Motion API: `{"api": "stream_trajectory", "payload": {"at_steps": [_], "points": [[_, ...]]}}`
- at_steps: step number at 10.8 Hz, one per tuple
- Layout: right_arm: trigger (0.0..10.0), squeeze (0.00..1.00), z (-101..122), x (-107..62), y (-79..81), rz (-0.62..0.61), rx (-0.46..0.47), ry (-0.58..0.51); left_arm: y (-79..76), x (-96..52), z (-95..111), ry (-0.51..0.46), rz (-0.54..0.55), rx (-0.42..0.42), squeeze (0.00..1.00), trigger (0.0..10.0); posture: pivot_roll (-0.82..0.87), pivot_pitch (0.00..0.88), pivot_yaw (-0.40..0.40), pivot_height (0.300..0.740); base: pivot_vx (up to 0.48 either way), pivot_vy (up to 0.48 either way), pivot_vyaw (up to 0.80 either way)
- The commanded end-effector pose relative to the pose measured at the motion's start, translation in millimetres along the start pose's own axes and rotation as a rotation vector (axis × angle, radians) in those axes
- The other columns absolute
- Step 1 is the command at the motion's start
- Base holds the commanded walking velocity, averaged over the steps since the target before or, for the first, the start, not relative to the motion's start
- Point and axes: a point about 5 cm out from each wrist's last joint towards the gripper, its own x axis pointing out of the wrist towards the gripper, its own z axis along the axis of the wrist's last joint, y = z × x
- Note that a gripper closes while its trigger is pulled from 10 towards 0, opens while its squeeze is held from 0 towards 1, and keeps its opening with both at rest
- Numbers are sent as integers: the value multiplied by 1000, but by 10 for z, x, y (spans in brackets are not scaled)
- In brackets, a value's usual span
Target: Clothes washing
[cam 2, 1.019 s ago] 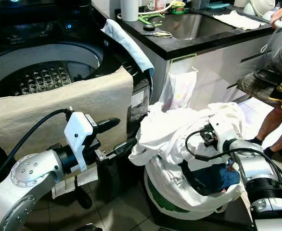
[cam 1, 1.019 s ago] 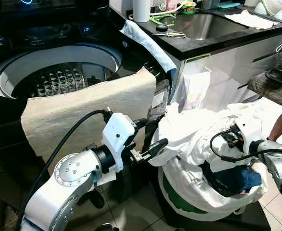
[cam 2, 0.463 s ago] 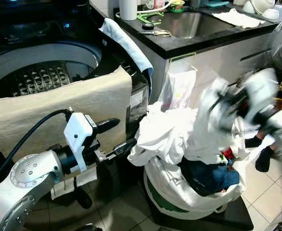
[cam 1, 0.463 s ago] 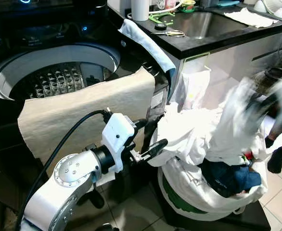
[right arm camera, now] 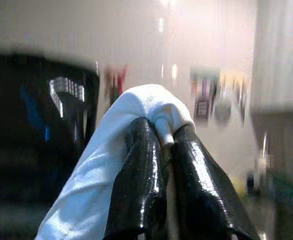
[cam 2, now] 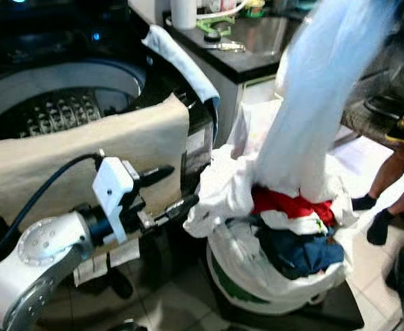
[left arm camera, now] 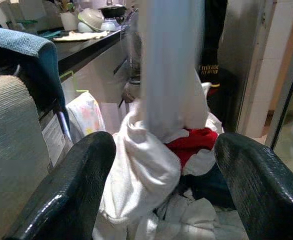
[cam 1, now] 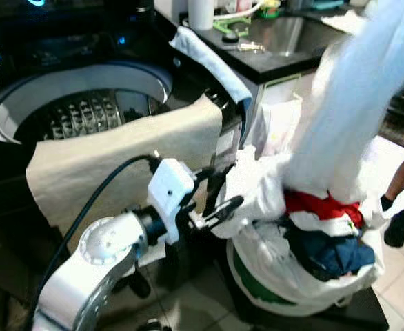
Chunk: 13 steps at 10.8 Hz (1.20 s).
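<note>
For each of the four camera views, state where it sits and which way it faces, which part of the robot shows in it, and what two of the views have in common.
Left eye view: on the head, looking down at the washing machine and laundry basket; left arm and open left gripper show.
Right eye view: beside it, same scene.
Left wrist view: along the left gripper's fingers, facing the basket.
Right wrist view: along the right gripper, shut on the white garment, blurred room beyond.
Shared: the eye and left wrist views all show the white garment rising from the basket above a red garment.

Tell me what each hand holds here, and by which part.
The right hand pinches a bunched fold of the white garment, stretched up out of the laundry basket. The left hand is open, holding nothing.
</note>
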Motion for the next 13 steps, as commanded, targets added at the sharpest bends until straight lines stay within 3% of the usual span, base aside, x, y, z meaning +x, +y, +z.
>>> {"api": "stream_trajectory", "payload": {"at_steps": [1,2,3,4,5,6,7,9,11,13], "points": [[0,0,229,99,70,0,-1,-122,27,26,15,-8,4,12,0,10000,-14,0,-2,719,0,0,0],[0,0,293,138,104,11,10,-157,32,30,18,-11,7,13,0,10000,-12,0,-4,719,0,0,0],[0,0,587,329,254,68,75,-313,51,32,19,-18,18,11,0,10000,-22,0,2,719,0,0,0],[0,0,751,544,298,80,66,-361,82,48,11,-21,23,12,0,10000,-41,0,13,719,0,0,0],[0,0,826,634,304,72,57,-377,92,58,10,-24,24,13,0,10000,-43,0,14,719,0,0,0],[0,0,1163,838,318,51,64,-468,118,90,24,-34,22,20,0,10000,-43,0,8,719,0,0,0],[0,0,1457,904,378,61,78,-558,137,104,46,-45,33,27,0,10000,-36,0,2,719,0,0,0],[0,0,1765,951,438,58,102,-669,156,93,52,-52,52,30,0,10000,-34,0,-2,719,0,0,0],[0,0,1759,1061,511,112,97,-632,162,101,57,-59,57,32,0,10000,-31,0,-14,719,0,0,0],[0,0,1286,1056,499,225,45,-446,143,84,60,-67,71,19,0,10000,-16,0,-28,719,0,0,0]]}}
